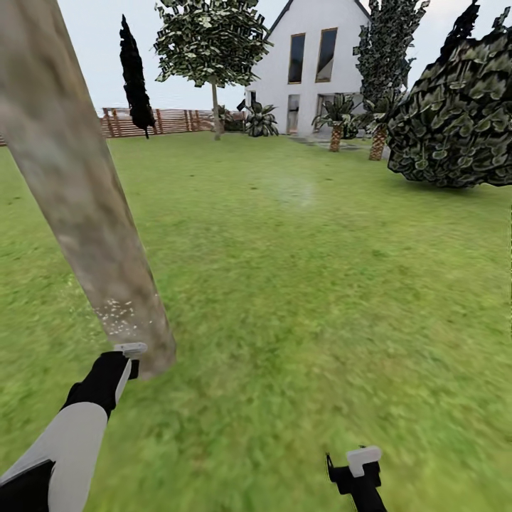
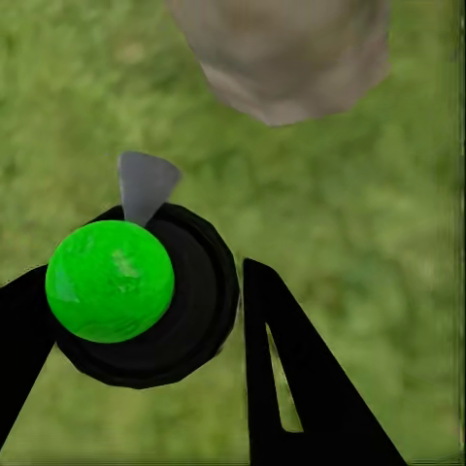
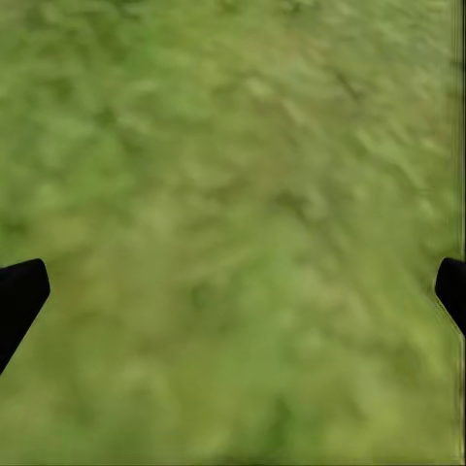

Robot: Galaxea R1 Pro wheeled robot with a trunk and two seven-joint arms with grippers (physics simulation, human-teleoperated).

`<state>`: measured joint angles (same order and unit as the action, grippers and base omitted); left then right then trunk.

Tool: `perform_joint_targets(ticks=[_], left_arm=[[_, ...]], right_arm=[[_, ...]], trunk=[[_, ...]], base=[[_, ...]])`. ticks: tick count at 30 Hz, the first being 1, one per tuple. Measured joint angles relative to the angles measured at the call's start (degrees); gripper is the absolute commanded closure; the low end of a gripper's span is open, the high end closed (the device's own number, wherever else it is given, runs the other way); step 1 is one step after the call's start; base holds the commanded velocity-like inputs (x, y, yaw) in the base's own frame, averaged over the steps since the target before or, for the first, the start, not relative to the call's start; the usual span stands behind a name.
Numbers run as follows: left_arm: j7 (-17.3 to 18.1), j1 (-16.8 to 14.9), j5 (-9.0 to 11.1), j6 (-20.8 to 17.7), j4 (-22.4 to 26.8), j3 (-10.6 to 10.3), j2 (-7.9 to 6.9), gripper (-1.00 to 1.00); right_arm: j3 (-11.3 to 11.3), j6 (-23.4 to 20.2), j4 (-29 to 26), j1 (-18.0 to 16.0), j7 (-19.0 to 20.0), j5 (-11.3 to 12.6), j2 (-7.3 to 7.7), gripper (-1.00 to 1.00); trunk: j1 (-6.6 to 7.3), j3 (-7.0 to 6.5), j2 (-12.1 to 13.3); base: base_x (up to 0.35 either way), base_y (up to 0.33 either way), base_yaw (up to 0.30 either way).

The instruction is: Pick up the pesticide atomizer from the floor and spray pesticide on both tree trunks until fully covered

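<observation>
A thick mottled grey-brown tree trunk (image 1: pixel 78 192) rises close by at the left of the head view. White pesticide specks (image 1: pixel 117 313) dot its lower part. My left gripper (image 2: pixel 136 291) is shut on the pesticide atomizer (image 2: pixel 112 282), a black body with a bright green round top. Its grey nozzle (image 2: pixel 146 184) points toward the base of the tree trunk (image 2: pixel 286 53), a short way off. My left arm (image 1: pixel 107 377) reaches to the foot of that trunk. The other tree (image 1: pixel 213 43) stands far back by the fence. My right gripper (image 3: pixel 238 286) hangs open over grass, holding nothing.
Green lawn (image 1: pixel 299 284) stretches ahead to a white house (image 1: pixel 313 64). A big dark leafy bush (image 1: pixel 455 121) stands at the right, short palms (image 1: pixel 336 124) near the house, a wooden slat fence (image 1: pixel 171 121) at the back left.
</observation>
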<state>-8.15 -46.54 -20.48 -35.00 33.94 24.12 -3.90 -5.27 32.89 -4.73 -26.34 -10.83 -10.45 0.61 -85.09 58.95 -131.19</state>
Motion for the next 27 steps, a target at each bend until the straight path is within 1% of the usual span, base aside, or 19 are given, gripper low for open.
perform_joint_targets(ticks=[6, 12, 19, 27], left_arm=[[0.0, 0.0, 0.0, 0.0, 0.1, 0.0, -0.07, 1.0], [0.0, 0.0, -0.1, 0.0, 0.1, 0.0, -0.09, 1.0], [-0.1, 0.0, 0.0, 0.1, 0.1, 0.0, -0.06, 1.0], [-0.2, 0.0, -0.1, 0.1, 0.1, 0.0, -0.08, 1.0]], right_arm=[[0.0, 0.0, 0.0, 0.0, 0.0, 0.0, 0.0, -1.0], [0.0, 0.0, 0.0, 0.0, 0.0, 0.0, -0.01, -1.0], [0.0, 0.0, 0.0, 0.0, 0.0, 0.0, -0.08, -1.0], [0.0, 0.0, 0.0, 0.0, 0.0, 0.0, 0.02, -1.0]], trunk=[[0.0, 0.0, 0.0], [0.0, 0.0, 0.0], [0.02, 0.0, 0.0], [0.02, 0.0, 0.0]], base=[[0.0, -0.273, 0.027], [0.012, -0.273, 0.234], [0.14, -0.267, 0.244], [0.167, -0.259, 0.024]])
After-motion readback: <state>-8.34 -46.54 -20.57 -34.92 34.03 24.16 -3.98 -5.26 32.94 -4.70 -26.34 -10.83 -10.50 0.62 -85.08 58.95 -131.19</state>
